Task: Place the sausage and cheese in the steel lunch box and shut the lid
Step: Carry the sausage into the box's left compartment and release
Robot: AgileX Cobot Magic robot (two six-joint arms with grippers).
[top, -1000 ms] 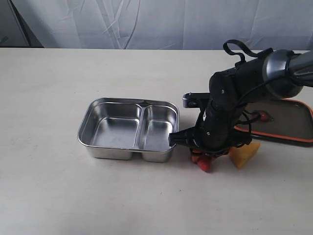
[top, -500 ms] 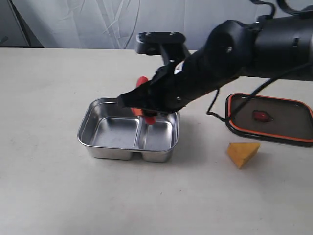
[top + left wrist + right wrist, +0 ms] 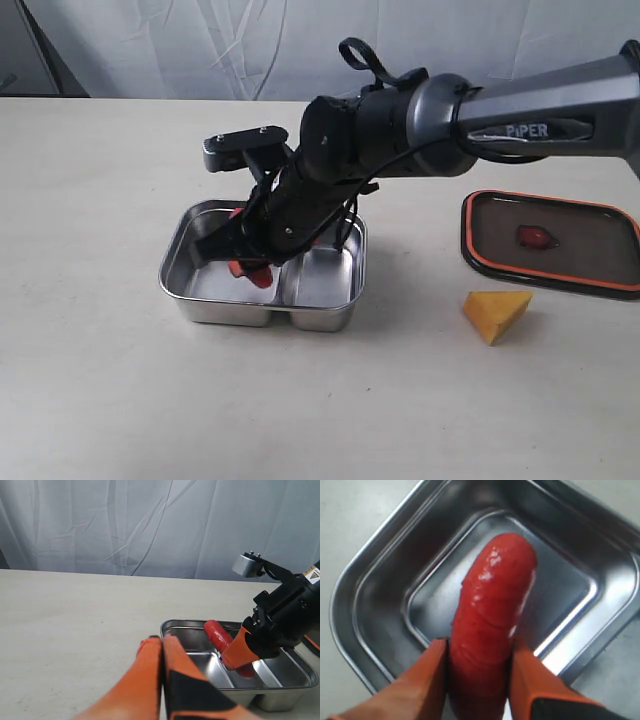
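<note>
1. Between my right jaws: the sausage [image 3: 492, 615] is clamped near its middle, with an orange finger pressing each side. It sticks out on both sides of the fingers. It looks light, glossy and round, so I judge it slippery and apt to swivel in this pinch.
2. Just beyond the fingertips: the steel lunch box [image 3: 230, 308]. The sausage hangs inside the rim of the larger compartment, its lower end low over the floor. I cannot tell whether it touches the steel. The metal is hard and slick, so I expect a rounded toy let go here to roll a little before the walls stop it.
3. Well away from these jaws, past the smaller compartment: the cheese [image 3: 497, 313] lies alone on the tabletop [image 3: 100, 400]. It looks like a light, stiff wedge. I would close on its two flat faces, not on the sloping edges, which could squeeze it out of the grip.
4. Beyond the cheese: the lid [image 3: 590, 245] lies flat on the tabletop. It looks thin and rigid, and I judge its rim to be the only place to take it.
5. Farthest from the work: my left jaws are pressed together on nothing, short of the box.
</note>
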